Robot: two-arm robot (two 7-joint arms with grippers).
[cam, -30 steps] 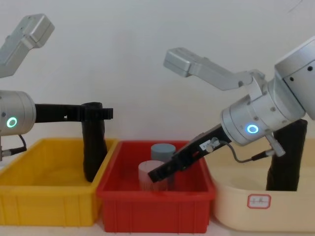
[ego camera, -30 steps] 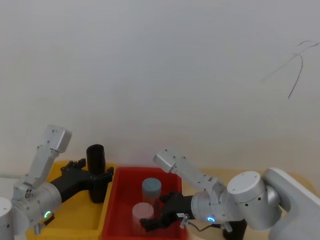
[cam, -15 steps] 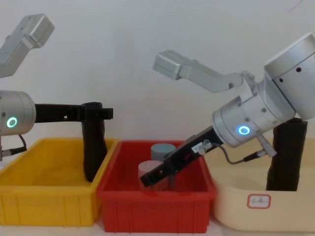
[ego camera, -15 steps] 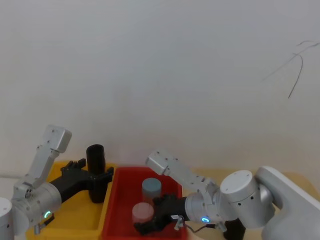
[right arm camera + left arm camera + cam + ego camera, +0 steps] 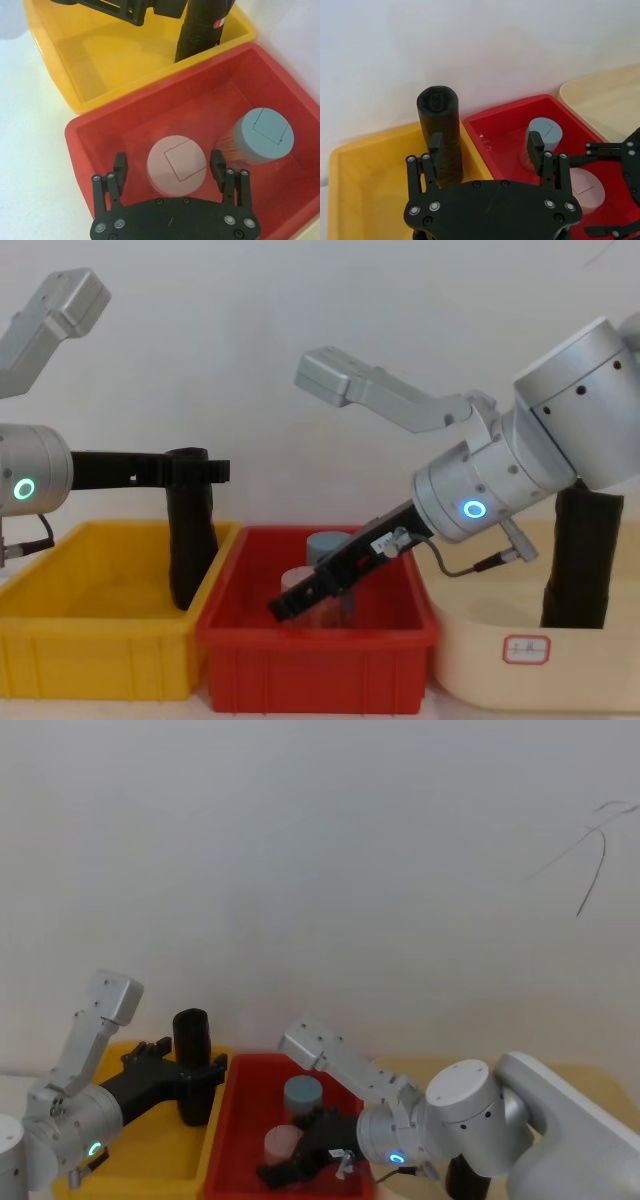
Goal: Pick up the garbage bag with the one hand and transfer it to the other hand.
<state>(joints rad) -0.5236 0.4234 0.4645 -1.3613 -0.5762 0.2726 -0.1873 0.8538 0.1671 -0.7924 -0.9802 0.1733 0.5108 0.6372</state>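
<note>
At the yellow bin's right wall, our left gripper reaches level over the garbage bag roll. The roll stands upright on the bin floor, and the released jaws are not around it, so we judge the pickup not yet made. In the red bin our right gripper hangs with jaws spread either side of a pink-lidded container, a grey-lidded one beside it. Grasp, lift and handover all remain.
</note>
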